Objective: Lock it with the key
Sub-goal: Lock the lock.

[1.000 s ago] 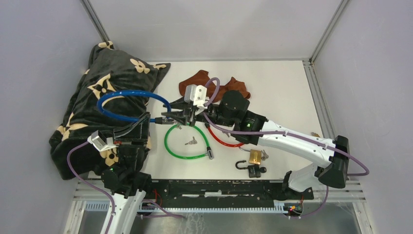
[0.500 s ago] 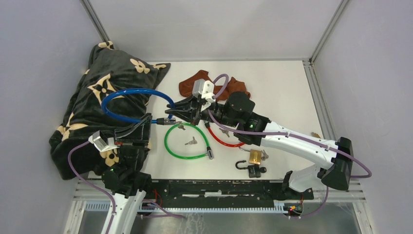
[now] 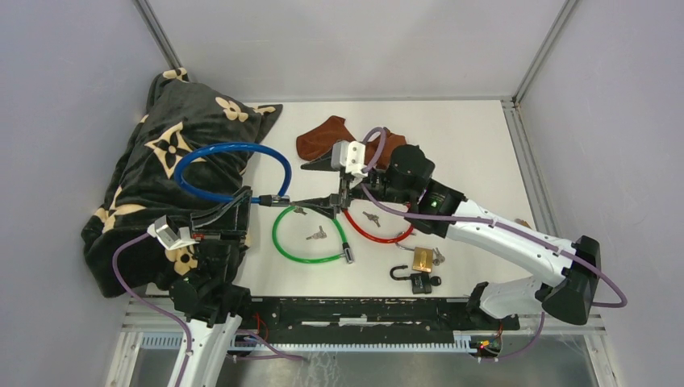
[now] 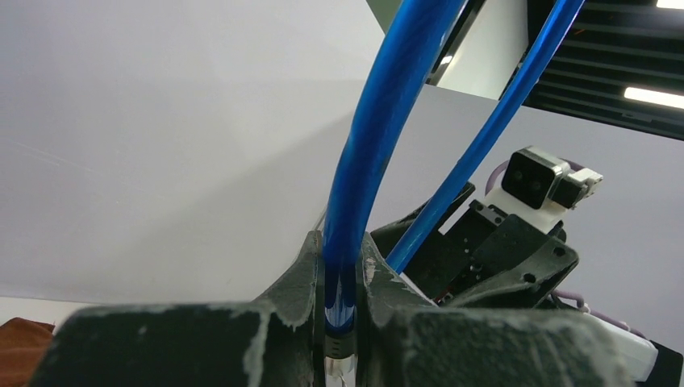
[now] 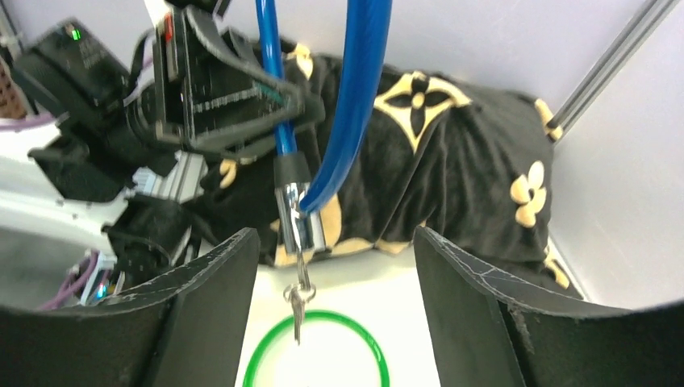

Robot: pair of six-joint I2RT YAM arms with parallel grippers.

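Two arms meet over the counter (image 3: pixel 468 145), and the change since a second ago is on the right one. At far left, a black blanket (image 3: pixel 133 181) with cream flowers lies heaped against the wall. Just right of it, the left claw (image 3: pixel 232 211) stays clenched on the blue cable lock (image 3: pixel 230 148), pinching the cable close to its end, as before; its wrist view shows the cable squeezed between both fingers (image 4: pixel 302 278). The loop arches over the blanket and now sits a little further right than it did. The lock head (image 5: pixel 297 226) hangs clear of the counter, with the key (image 5: pixel 297 310) dangling from its lower end. A second ago the right claw (image 3: pixel 312 184) was pressed in around that head; now it has drawn back to the right and stands released, both fingers spread wide and touching nothing. Below it lies a green cable loop (image 3: pixel 274 234) with spare keys (image 3: pixel 317 235) inside. Further right sit a red cable (image 3: pixel 373 236), a brown cloth (image 3: pixel 319 137) and a brass padlock (image 3: pixel 421 259).
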